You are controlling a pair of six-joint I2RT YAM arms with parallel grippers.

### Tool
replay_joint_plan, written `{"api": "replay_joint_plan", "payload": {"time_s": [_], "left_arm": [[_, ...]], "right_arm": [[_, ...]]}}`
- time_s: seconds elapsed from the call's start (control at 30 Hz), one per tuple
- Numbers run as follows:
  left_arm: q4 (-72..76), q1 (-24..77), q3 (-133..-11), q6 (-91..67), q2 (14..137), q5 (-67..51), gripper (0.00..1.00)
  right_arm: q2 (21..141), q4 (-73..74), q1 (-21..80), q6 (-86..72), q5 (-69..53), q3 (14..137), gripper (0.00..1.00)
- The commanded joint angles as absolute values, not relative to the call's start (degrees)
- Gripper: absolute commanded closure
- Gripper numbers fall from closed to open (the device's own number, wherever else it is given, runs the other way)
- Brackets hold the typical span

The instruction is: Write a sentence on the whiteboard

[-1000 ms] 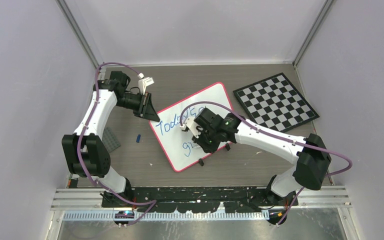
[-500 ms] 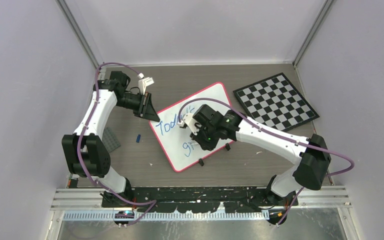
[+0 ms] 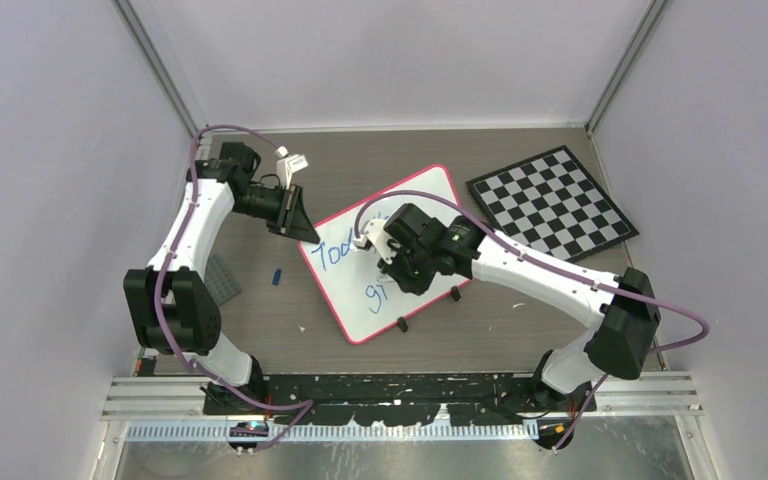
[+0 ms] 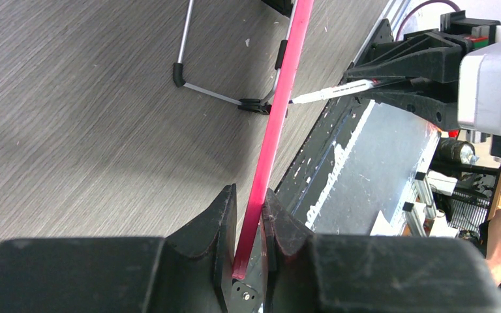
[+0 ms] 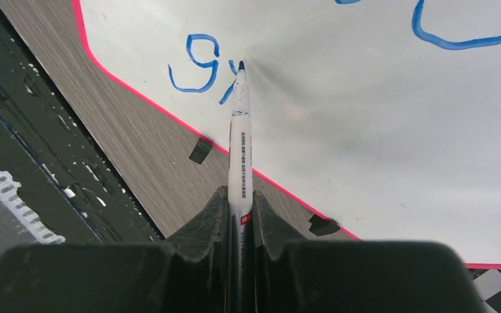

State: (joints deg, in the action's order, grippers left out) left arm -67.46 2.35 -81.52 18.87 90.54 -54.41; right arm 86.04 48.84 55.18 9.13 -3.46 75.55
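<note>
While the left tool [image 4: 249,202] pinches the one whiteboard [image 3: 338,282] by its pink edge, the right tool [image 5: 240,199] clamps one marker [image 5: 242,143].

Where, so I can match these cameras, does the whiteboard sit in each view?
Top external: whiteboard at centre, askew.
Left wrist: edge-on pink frame running up from the left gripper.
Right wrist: white face filling the upper picture.
Shared landmark: black clip feet.
</note>
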Motion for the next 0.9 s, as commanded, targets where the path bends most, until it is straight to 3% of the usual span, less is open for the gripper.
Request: {"api": "replay_joint_plan", "payload": {"time_s": [0.0,0.37,0.87], "left_arm": [[-67.5,2.6,-82.9,18.6,90.5,-50.6,1.00],[-67.3,2.7,-82.6,18.4,90.5,-50.5,1.00],[-67.3,2.7,-82.2,18.6,89.8,-50.4,1.00]], "right_arm": [[87.7,47.0,55.2,9.7,-0.7,77.5,1.00],[87.2,47.4,55.2,10.0,1.4,75.9,1.00],[78.2,47.9,51.3,8.4,-5.4,72.4,1.00]]}}
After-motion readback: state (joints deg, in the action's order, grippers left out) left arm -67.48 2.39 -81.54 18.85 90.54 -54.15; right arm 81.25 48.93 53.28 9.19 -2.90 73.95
